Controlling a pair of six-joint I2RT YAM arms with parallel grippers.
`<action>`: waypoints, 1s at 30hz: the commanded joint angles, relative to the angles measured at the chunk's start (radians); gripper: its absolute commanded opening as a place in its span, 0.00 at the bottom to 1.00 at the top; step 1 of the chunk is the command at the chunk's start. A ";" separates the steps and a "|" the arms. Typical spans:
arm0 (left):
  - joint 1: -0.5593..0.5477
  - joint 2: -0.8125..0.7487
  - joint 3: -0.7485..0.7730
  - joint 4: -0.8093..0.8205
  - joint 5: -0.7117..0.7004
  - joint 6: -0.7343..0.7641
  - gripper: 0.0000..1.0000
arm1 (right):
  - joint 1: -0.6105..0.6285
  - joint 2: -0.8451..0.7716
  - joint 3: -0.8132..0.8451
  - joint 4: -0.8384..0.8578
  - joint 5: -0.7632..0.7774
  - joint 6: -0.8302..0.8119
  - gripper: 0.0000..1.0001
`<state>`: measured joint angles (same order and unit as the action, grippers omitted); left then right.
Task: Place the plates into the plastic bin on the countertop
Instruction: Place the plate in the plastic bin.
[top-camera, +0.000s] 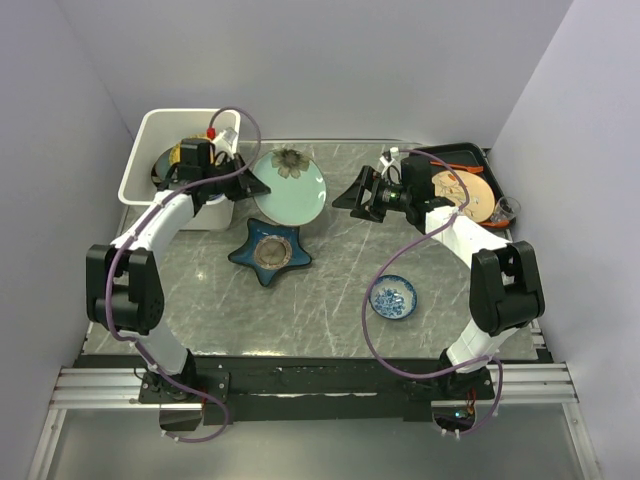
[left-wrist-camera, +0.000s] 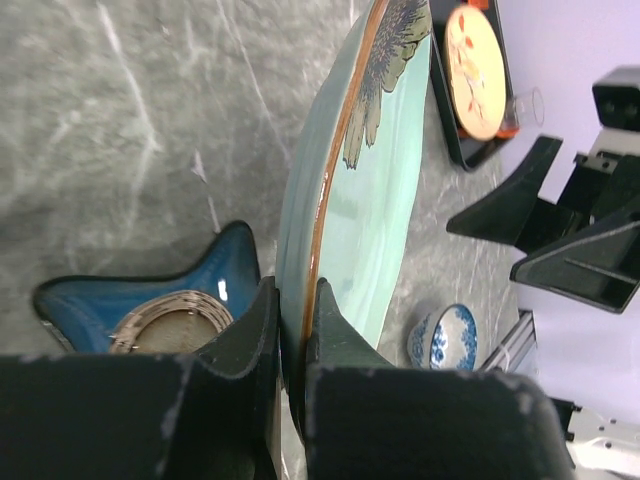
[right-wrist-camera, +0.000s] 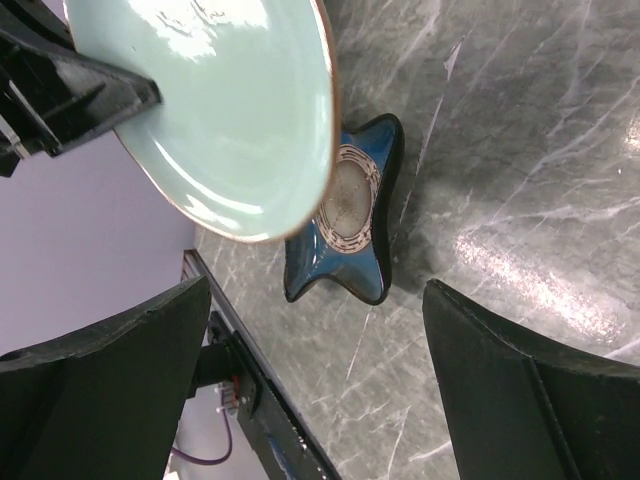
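The left gripper (left-wrist-camera: 292, 300) is clamped on the rim of the pale green floral plate (top-camera: 290, 190), just beside the plastic bin (top-camera: 150, 130) at the countertop's (top-camera: 330, 290) far-left corner; the right gripper (top-camera: 350, 200) hangs near the far edge, jaws wide apart

Seen from above, the left arm (top-camera: 168, 216) covers most of the plates (top-camera: 162, 171) inside the plastic bin (top-camera: 146, 132).

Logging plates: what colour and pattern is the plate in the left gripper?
Pale green plate, dark flower motif, brown rim; top external view shows it best.
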<state>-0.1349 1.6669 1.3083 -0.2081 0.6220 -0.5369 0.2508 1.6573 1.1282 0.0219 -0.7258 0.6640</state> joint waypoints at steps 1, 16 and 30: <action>0.038 -0.075 0.078 0.108 0.068 -0.032 0.01 | -0.004 -0.004 0.050 0.007 0.002 -0.018 0.93; 0.239 -0.062 0.123 0.245 0.180 -0.173 0.01 | -0.004 0.010 0.033 0.058 -0.023 0.003 0.94; 0.337 -0.050 0.141 0.334 0.073 -0.299 0.01 | -0.004 0.022 0.035 0.041 -0.020 -0.017 0.94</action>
<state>0.1802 1.6669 1.3754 -0.0399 0.7010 -0.7727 0.2508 1.6798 1.1294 0.0406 -0.7372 0.6632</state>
